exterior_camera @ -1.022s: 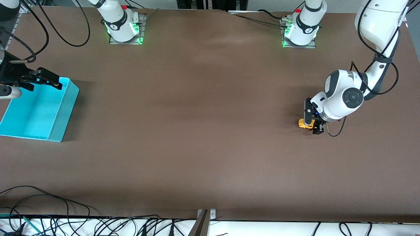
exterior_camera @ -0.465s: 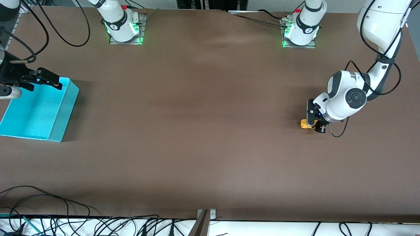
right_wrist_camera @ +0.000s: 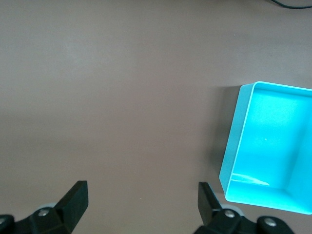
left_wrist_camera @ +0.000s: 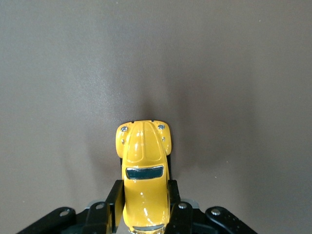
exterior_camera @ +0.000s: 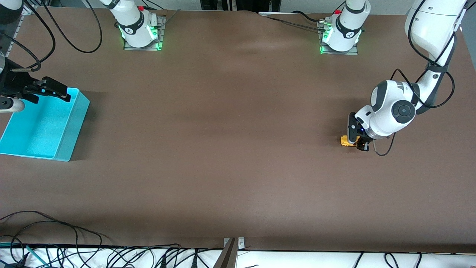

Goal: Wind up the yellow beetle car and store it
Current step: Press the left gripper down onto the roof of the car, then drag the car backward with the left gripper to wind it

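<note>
The yellow beetle car (left_wrist_camera: 144, 173) sits on the brown table (exterior_camera: 230, 149) toward the left arm's end, with the left gripper (exterior_camera: 357, 140) down around its rear half. In the left wrist view the jaws are closed against the car's two flanks, one black finger (left_wrist_camera: 115, 202) pressed on each side of the body, so the car is gripped between them while its rounded bonnet and two small headlamps stick out clear of the jaws. The front view shows only a sliver of the yellow car (exterior_camera: 346, 141) poking out from under the white wrist toward the left arm's end of the table; the grip itself is hidden there by the arm, and the wrist view is what makes it plain. Whether the wheels rest on the table cannot be made out. The right gripper (exterior_camera: 50, 91) waits over the edge of the cyan bin (exterior_camera: 74, 123) at the right arm's end of the table, well apart from the car. The right wrist view shows its jaws spread wide with nothing between them, the two fingertips (right_wrist_camera: 73, 195) framing bare table, and the bin (right_wrist_camera: 239, 141) lying off to one side with its inside visible.
</note>
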### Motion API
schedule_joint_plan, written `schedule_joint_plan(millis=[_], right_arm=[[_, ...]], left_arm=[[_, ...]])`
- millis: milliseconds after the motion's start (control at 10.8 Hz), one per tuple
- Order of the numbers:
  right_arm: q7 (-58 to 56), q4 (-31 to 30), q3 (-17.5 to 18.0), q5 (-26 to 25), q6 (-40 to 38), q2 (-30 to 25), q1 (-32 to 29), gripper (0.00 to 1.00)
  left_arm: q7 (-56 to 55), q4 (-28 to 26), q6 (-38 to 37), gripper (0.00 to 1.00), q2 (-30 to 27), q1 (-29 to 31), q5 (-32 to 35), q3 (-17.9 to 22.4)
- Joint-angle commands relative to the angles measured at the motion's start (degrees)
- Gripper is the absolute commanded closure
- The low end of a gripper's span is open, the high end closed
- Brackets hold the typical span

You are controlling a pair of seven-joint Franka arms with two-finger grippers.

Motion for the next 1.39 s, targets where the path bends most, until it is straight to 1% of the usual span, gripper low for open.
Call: schedule_joint_plan(millis=[0,186,743,1115,1301], right_arm=[[0.03,-0.64,0.07,-0.44,0.33,-0.43,-0.04,0.00],[0.03,-0.56,0.07,-0.44,0.33,-0.52,-0.04,0.00],[0.03,-0.55,0.07,-0.44,0.33,-0.52,-0.04,0.00],[0.03,-0.55,0.07,-0.44,0.33,-0.52,-0.04,0.00],[0.03,-0.55,0.07,-0.44,0.33,-0.52,-0.04,0.00]], left_arm=[[0.78,1.10,1.04,0.95,3.91,3.67,1.11,-0.12],[2.18,1.37,1.04,0.95,5.24,6.75,1.73,-0.12],[13.43,3.48,1.04,0.95,6.30,15.53,1.81,-0.03],[18.71,6.46,1.04,0.95,7.79,16.87,1.73,0.15],[19.51,6.64,1.04,0.95,8.06,16.95,1.73,0.15]])
